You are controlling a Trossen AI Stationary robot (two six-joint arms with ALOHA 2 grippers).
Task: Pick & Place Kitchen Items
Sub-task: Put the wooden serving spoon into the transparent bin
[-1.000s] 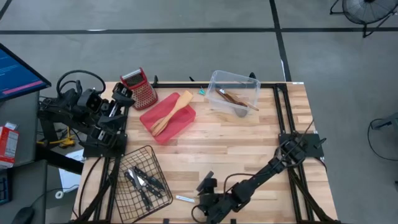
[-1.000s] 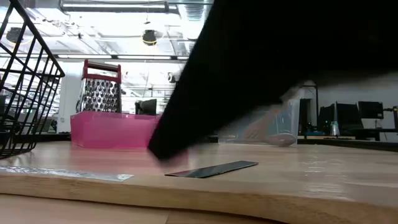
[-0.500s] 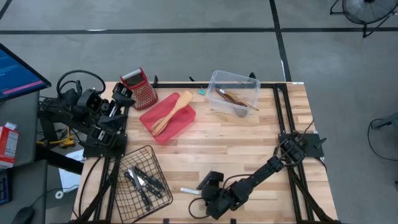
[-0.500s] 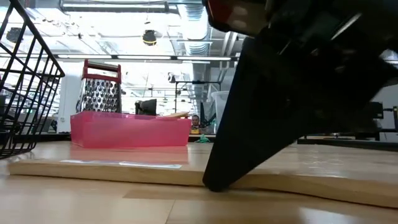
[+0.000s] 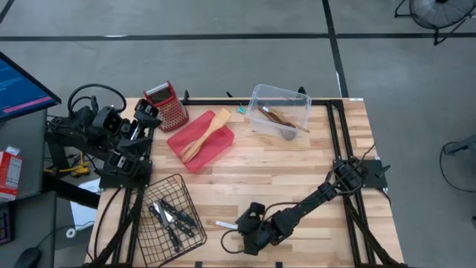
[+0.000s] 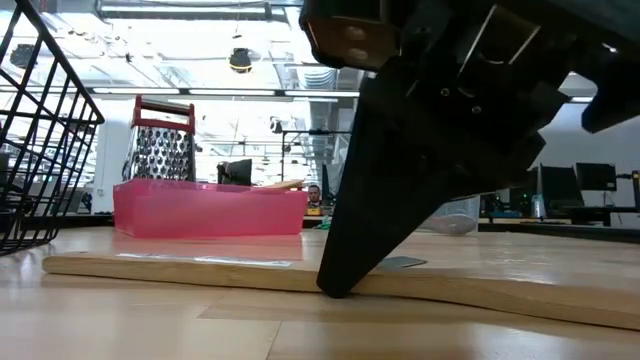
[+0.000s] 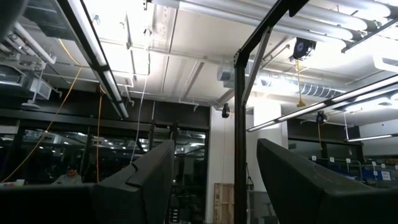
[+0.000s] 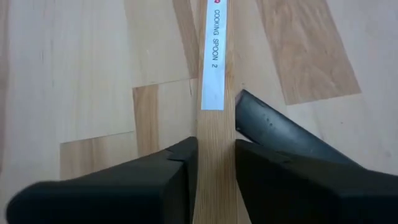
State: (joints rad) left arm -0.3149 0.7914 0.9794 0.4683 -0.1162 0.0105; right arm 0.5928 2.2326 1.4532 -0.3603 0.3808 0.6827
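A light wooden spoon with a white label lies near the table's near edge; it runs across the low view. My right gripper is down on it, shut on its handle. Several black-handled knives lie in a wire basket at the near left. Two wooden spatulas lie on the red tray. My left gripper is parked at the far left of the table, open, pointing up at the ceiling. My right gripper pinches the spoon's handle between its two fingers, just behind the white label. The fingers come from above, slanting down, one on each side of the handle. The spoon lies level on the table.
A red-topped box grater stands at the far left beside the tray. A clear plastic box with brown utensils stands at the far middle. A dark flat strip lies on the table beside the spoon's handle.
My right gripper has moved away from the table's near edge, toward the far side. The wooden spoon has slid along the table with it, away from the near edge.
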